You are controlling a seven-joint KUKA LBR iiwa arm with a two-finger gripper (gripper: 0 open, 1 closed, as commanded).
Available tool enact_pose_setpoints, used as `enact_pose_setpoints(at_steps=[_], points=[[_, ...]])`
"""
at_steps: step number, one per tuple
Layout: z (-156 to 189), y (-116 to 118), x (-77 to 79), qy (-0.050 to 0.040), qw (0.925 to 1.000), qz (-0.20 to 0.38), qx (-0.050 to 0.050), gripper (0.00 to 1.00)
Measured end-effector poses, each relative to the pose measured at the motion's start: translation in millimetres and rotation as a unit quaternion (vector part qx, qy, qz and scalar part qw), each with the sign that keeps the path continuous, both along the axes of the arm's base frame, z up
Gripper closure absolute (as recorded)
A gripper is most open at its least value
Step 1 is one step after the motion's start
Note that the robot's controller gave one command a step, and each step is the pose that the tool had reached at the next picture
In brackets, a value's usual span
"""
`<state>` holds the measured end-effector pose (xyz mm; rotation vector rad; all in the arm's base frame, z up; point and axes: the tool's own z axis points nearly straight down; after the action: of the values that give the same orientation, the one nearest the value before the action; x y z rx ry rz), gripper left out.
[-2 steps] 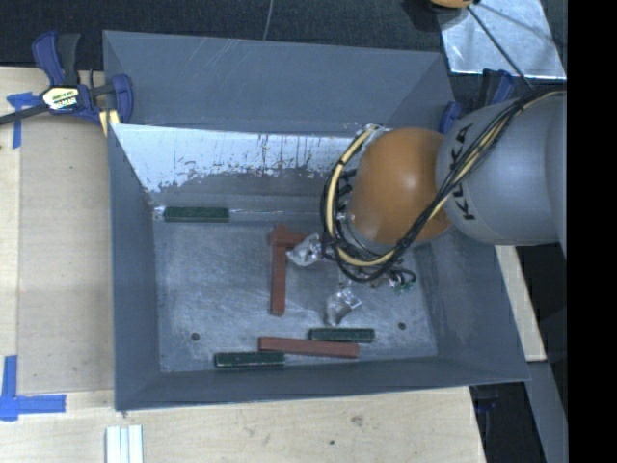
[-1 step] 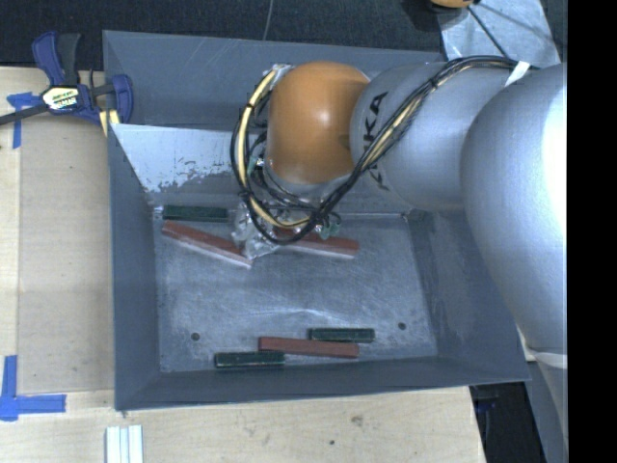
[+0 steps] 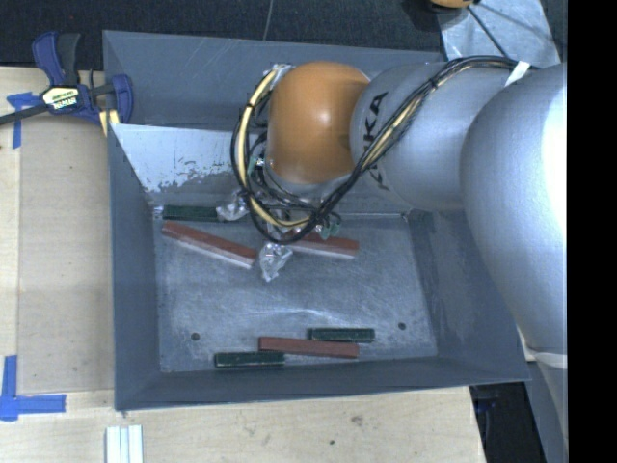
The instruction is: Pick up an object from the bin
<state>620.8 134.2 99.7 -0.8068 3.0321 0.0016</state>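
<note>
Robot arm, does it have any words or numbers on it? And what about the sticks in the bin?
"KUKA": dark letters on the grey robot arm, partly crossed by cables.
Brown sticks and dark green sticks: no writing to be seen.

The grey bin (image 3: 133,287) carries 6 thin bars: at the back a green bar (image 3: 191,213), a long red bar (image 3: 207,242) and a short red bar (image 3: 333,248); near the front a red bar (image 3: 308,347) between 2 green bars (image 3: 340,335)
</note>
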Motion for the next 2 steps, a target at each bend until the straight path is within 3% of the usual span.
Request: enact_pose_setpoints(at_steps=[1, 2], points=[[0.0, -0.1, 0.0, 0.0000, 1.0000, 0.000, 0.000, 0.00], [-22.3, 8.5, -12.3, -0.0001, 0.9999, -0.016, 0.000, 0.00]])
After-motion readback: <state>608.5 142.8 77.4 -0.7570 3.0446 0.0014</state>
